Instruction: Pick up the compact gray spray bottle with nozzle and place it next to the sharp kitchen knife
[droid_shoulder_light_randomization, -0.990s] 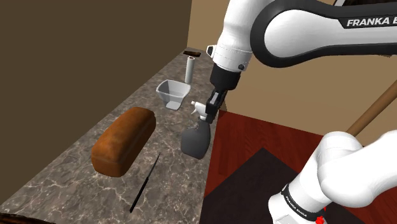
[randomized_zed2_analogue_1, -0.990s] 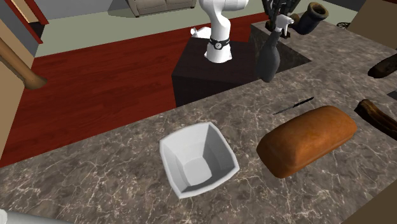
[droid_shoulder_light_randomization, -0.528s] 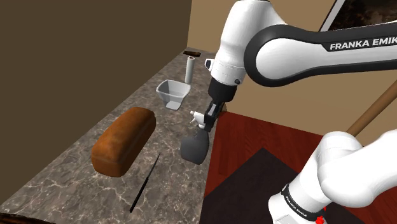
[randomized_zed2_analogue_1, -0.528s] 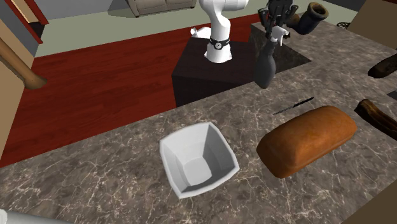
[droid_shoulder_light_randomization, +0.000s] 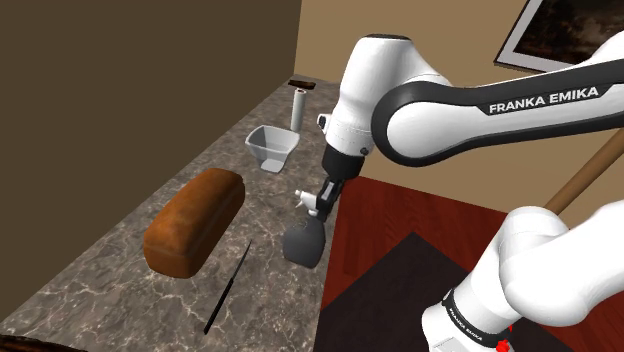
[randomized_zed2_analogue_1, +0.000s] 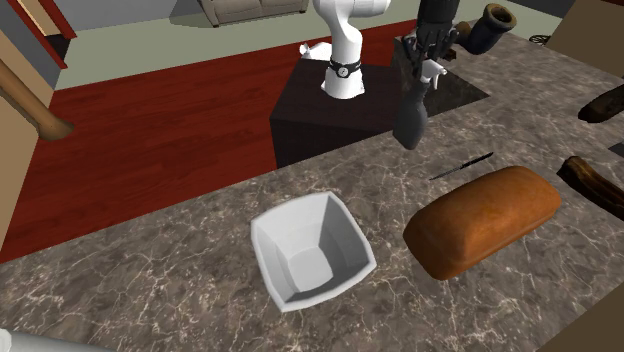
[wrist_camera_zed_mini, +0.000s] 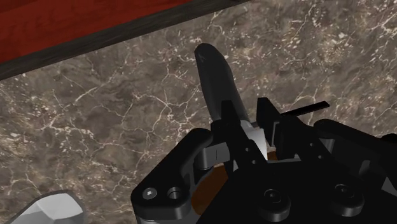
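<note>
The spray bottle (droid_shoulder_light_randomization: 305, 243) is dark gray with a white top. The claw (droid_shoulder_light_randomization: 325, 195) pinches that white top from above, and the bottle's fat body hangs down below it, a little tilted. The bottle is over the edge of the stone counter (droid_shoulder_light_randomization: 110, 290), on the shoulder view's right side of it. I cannot tell if its bottom touches the counter.

In the wrist view the black fingers (wrist_camera_zed_mini: 219, 149) squeeze the white top, and the bottle (wrist_camera_zed_mini: 219, 83) points away toward the counter.

The knife (droid_shoulder_light_randomization: 228, 287) lies flat on the counter, near the bottle, to its left and closer to the camera in the shoulder view. Just left of the knife is a brown bread (droid_shoulder_light_randomization: 195, 220). Farther back is a white bowl (droid_shoulder_light_randomization: 270, 147), and behind it a white tube (droid_shoulder_light_randomization: 298, 105) stands up. A red floor (droid_shoulder_light_randomization: 400, 210) lies to the counter's right.
</note>
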